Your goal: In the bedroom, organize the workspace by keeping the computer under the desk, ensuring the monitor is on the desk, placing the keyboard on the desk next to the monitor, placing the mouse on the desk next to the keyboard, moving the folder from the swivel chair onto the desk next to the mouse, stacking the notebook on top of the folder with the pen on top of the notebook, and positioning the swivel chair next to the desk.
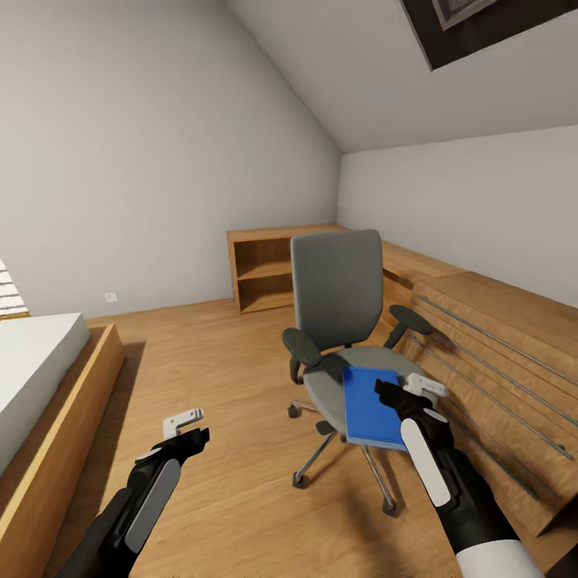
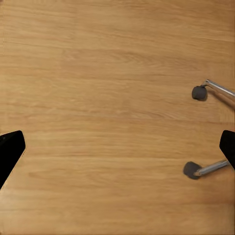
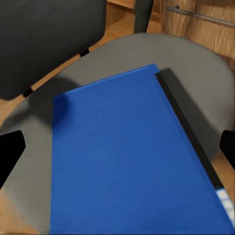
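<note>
The swivel chair (image 1: 335, 301), grey with black armrests and a chrome star base, stands mid-room on the wood floor. A blue folder (image 1: 371, 405) lies flat on its seat, near the front edge. My right gripper (image 1: 405, 391) hovers open just above the folder's right side. In the right wrist view the folder (image 3: 132, 156) spreads under my right gripper (image 3: 120, 149), with the grey seat (image 3: 196, 63) around it. My left gripper (image 1: 189, 429) is open over bare floor left of the chair. My left gripper (image 2: 118, 149) looks down at floor with two chair castors (image 2: 198, 92) nearby.
A bed (image 1: 36, 361) in a wooden frame lies at the left. An open wooden shelf unit (image 1: 269, 273) stands against the far wall. A long low wooden unit with metal rails (image 1: 498, 345) runs along the right, close behind the chair. Open floor lies between bed and chair.
</note>
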`<state>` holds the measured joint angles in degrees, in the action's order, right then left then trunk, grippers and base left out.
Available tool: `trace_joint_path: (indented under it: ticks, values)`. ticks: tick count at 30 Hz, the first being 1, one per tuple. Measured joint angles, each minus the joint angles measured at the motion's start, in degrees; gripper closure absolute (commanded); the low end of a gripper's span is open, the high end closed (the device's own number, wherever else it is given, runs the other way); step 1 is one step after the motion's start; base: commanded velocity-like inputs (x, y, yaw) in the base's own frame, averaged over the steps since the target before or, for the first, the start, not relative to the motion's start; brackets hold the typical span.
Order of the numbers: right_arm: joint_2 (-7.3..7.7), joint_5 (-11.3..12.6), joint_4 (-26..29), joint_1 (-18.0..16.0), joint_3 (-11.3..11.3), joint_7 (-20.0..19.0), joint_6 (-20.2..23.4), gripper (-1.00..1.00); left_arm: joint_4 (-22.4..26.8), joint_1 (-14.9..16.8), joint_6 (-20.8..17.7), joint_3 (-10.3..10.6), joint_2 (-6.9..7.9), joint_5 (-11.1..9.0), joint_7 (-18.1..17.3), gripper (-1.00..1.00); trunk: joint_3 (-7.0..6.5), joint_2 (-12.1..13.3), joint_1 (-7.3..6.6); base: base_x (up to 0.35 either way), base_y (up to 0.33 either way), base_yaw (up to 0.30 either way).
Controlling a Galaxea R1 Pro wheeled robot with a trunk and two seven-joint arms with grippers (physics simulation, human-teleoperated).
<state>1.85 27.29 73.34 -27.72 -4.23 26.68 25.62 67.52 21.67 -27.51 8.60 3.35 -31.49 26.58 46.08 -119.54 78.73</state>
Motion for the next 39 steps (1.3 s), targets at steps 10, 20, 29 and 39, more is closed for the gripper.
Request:
trace_joint_path:
  ticks: [10, 20, 29, 39]
  values:
    - [0.22, -0.1, 0.1, 0.0, 0.2, 0.0, 0.0, -1.00, 0.0, 0.0, -0.1, 0.1, 0.01, 0.2, 0.0, -1.00, 0.00, 0.0, -0.01, -0.009, 0.132, -0.005]
    - [0.29, 0.0, 0.1, 0.0, 1.1, 0.1, -0.1, -1.00, 1.8, 0.0, -0.3, -0.3, -0.08, -0.2, 0.0, -1.00, 0.00, 0.0, -0.01, 0.000, 0.005, -0.123]
    - [0.31, 0.8, 0.0, 0.0, 5.6, 0.1, 0.0, -1.00, 2.6, 0.0, -0.3, -0.4, -0.21, -0.3, 0.1, -1.00, 0.00, 0.0, -0.01, 0.000, 0.000, -0.219]
    - [0.49, 6.2, 0.0, 0.0, 7.0, 0.2, 0.0, -1.00, 2.6, 0.0, -0.2, -0.4, -0.18, -0.3, 0.1, -1.00, 0.00, 0.0, -0.01, 0.000, 0.000, -0.019]
